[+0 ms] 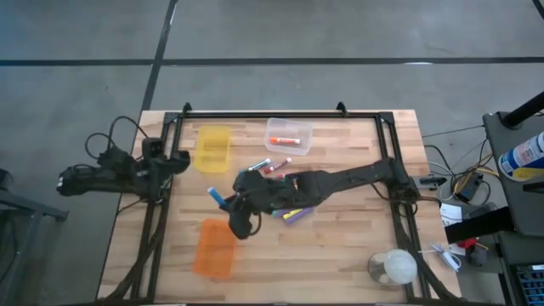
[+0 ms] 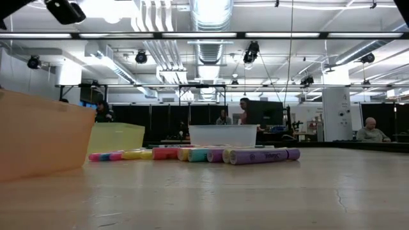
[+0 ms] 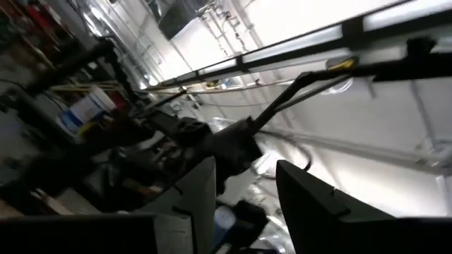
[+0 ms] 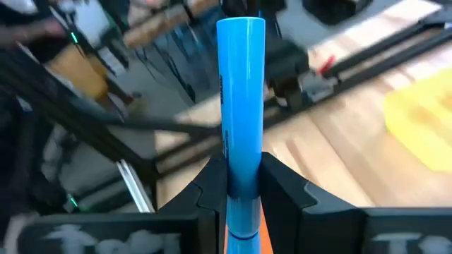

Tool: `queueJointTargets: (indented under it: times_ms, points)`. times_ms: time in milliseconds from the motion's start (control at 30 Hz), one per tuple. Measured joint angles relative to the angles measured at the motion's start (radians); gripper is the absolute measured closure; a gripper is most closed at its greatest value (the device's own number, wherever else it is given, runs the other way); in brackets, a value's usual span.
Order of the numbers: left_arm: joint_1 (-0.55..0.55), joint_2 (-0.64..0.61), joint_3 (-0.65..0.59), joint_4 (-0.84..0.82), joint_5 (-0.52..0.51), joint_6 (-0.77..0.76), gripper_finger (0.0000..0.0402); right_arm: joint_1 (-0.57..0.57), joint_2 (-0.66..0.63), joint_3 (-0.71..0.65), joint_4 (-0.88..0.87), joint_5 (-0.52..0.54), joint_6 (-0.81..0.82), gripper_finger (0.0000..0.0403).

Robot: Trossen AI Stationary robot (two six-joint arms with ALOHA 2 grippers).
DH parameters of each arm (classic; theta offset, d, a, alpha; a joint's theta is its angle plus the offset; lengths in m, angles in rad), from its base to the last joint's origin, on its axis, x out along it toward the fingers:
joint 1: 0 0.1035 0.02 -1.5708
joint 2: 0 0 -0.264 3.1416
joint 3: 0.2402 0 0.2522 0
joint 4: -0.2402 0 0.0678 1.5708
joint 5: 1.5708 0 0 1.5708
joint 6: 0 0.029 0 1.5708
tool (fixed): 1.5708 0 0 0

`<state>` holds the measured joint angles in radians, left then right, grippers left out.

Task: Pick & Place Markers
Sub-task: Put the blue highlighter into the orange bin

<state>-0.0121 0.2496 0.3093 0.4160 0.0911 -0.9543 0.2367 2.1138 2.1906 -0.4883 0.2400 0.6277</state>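
Left pincer point(image 1: 178, 161): moving at the bench's left edge, well apart from the work, fingers spread, grasping nothing. Orange bin point(image 1: 213, 247): translucent plastic, rectangular, just beside and below the right pincer in the high view. Yellow bin point(image 1: 212, 148): same make, beyond the right pincer toward the far rail. Right pincer point(image 1: 228, 202): reached across mid-bench, clenched on a blue marker point(image 4: 239, 106), a smooth, glossy cylinder standing out straight between the dark fingers. Step in hand, as judged: carrying one picked marker toward a bin; the next move likely called for carrying it up past the near orange bin, toward the yellow bin and the left pincer. Remaining markers point(image 1: 285, 191): a loose cluster of short bright sticks behind the right pincer, under its arm, on the pale wood-plank bench point(image 1: 340, 246). Clear bin point(image 1: 289, 136): farther right, holding one orange-red marker.
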Motion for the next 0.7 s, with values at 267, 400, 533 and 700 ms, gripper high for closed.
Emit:
queueJointTargets:
  times_ms: [267,400,533,700]
  points:
    - [-0.005,0.249,0.170,-0.041,0.006,0.117,0.0258,-0.040,0.001,0.053,-0.006,0.005,0.002,0.0345]
    - [-0.005,0.319,0.241,-0.067,0.027,0.163,0.0258,-0.047,0.001,0.065,-0.007,0.021,-0.001,0.0345]
    - [-0.006,0.354,0.290,-0.110,0.052,0.184,0.0258,-0.051,0.001,0.065,0.006,0.026,0.011,0.0345]
    - [-0.018,0.374,0.301,-0.125,0.055,0.187,0.0258,-0.067,0.001,0.066,0.010,0.045,0.032,0.0345]
